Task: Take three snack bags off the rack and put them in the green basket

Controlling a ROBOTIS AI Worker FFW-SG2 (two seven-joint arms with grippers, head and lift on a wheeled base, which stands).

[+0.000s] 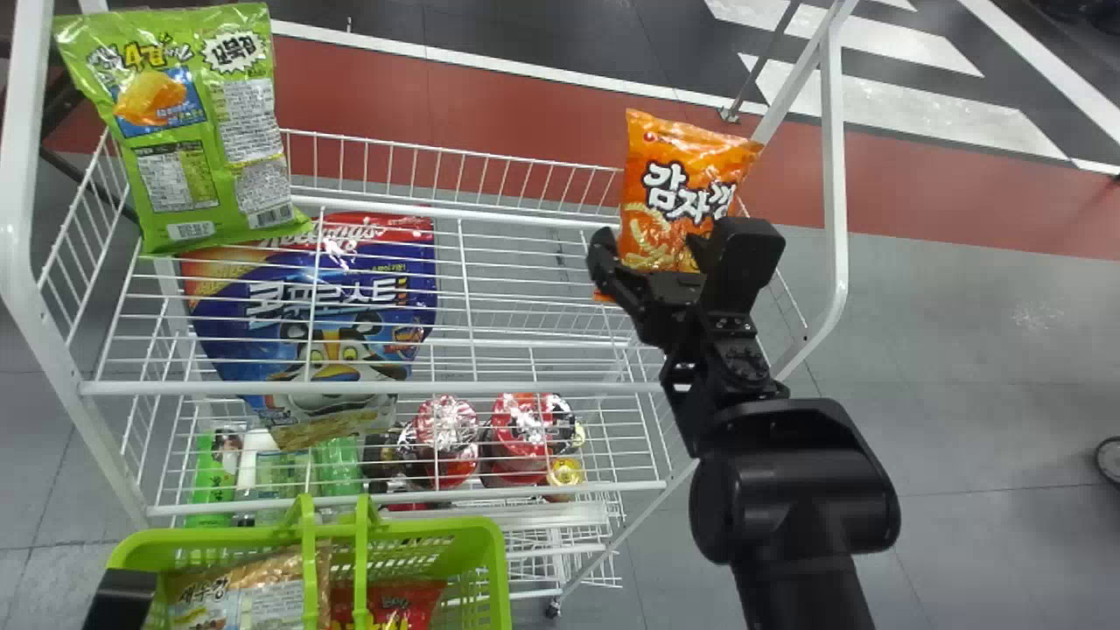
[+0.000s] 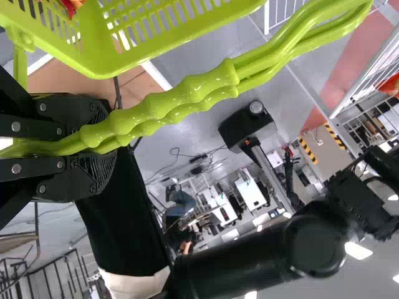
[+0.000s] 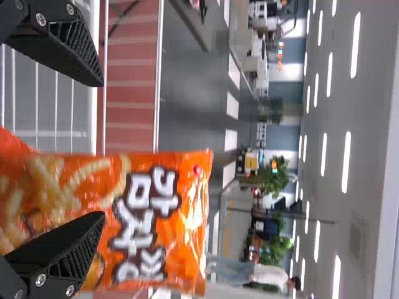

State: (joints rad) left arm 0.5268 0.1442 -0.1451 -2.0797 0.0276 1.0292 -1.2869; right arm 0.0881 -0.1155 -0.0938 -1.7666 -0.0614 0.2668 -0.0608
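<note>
Near the orange snack bag (image 1: pixel 669 188) at the right of the rack's (image 1: pixel 490 387) top shelf is my right gripper (image 1: pixel 669 254). Its fingers stand apart, one at the bag's left edge, one in front of it. In the right wrist view my right gripper (image 3: pixel 103 149) is open, with one finger overlapping the orange bag (image 3: pixel 143 212). A green snack bag (image 1: pixel 197 188) stands at the shelf's left end. Bottom left, my left gripper (image 1: pixel 122 599) is beside the green basket (image 1: pixel 437 529), which holds two bags. In the left wrist view my left gripper (image 2: pixel 109 144) is shut on the basket handles (image 2: pixel 187 93).
A large blue cereal bag (image 1: pixel 350 306) lies under the top shelf's wires. Lower down are green bottles (image 1: pixel 337 464) and red-lidded containers (image 1: pixel 446 429). White rack posts (image 1: pixel 836 175) rise at both sides, the right one close to my right arm.
</note>
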